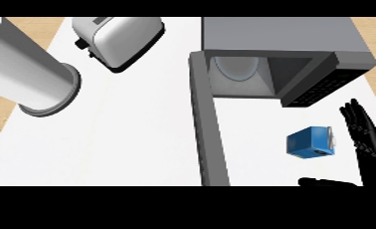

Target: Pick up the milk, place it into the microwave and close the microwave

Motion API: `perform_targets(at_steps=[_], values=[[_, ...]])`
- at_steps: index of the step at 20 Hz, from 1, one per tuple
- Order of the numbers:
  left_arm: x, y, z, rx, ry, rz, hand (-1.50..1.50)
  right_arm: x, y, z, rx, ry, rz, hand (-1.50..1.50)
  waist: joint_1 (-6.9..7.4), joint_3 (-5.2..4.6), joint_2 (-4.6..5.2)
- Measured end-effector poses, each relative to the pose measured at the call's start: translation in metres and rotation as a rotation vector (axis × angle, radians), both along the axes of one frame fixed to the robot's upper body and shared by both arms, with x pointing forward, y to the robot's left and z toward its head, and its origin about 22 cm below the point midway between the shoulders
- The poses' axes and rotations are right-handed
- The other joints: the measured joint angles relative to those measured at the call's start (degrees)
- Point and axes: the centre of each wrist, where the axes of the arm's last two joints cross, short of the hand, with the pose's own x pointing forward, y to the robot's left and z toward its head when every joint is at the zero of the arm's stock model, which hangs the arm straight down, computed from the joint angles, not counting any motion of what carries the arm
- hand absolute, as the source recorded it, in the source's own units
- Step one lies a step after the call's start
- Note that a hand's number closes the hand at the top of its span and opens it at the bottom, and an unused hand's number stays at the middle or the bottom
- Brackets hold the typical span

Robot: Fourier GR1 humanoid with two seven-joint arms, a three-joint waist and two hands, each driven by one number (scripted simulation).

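White counter (pixel 132 138) ran under everything, with tan wood showing at the far corners.

Microwave (pixel 283 49) stood at the far right, grey on top, cavity open and facing the robot; pale round turntable (pixel 236 67) visible inside. Dark control panel (pixel 323 86) sat at its right side. Microwave door (pixel 208 123) swung fully out, a long grey slab reaching from the cavity's left edge down toward the near edge of the counter.

Grey cylinder stood at the far left, big and close.

Silver toaster (pixel 121 39) lay at the far middle-left, well apart from the microwave.

Right hand (pixel 360 123) showed at the right edge, fingers straight and spread, thumb (pixel 327 183) low near the bottom, holding nothing.

Milk (pixel 311 142), a small blue carton, sat on the counter in front of the microwave, right of the door, just beside the right hand's fingers but apart from them.
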Motion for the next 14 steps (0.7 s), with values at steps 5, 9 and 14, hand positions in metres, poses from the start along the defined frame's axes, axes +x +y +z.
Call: perform_targets(at_steps=[5, 9, 14], values=[[-0.007, 0.000, -0.004, -0.002, -0.003, 0.001, -1.50, 0.014, -0.014, -0.022, -0.021, 0.019, -0.039, -1.50, -0.06, 0.01, 0.04], [-0.009, 0.001, -0.004, -0.006, -0.002, -0.004, -1.50, 0.023, -0.031, -0.040, -0.023, 0.040, -0.036, -1.50, -0.16, 0.03, 0.09], [-0.015, 0.001, -0.008, -0.009, -0.008, 0.000, -1.50, 0.027, -0.033, -0.063, -0.023, 0.075, 0.023, -1.50, -0.14, 0.03, 0.07]])
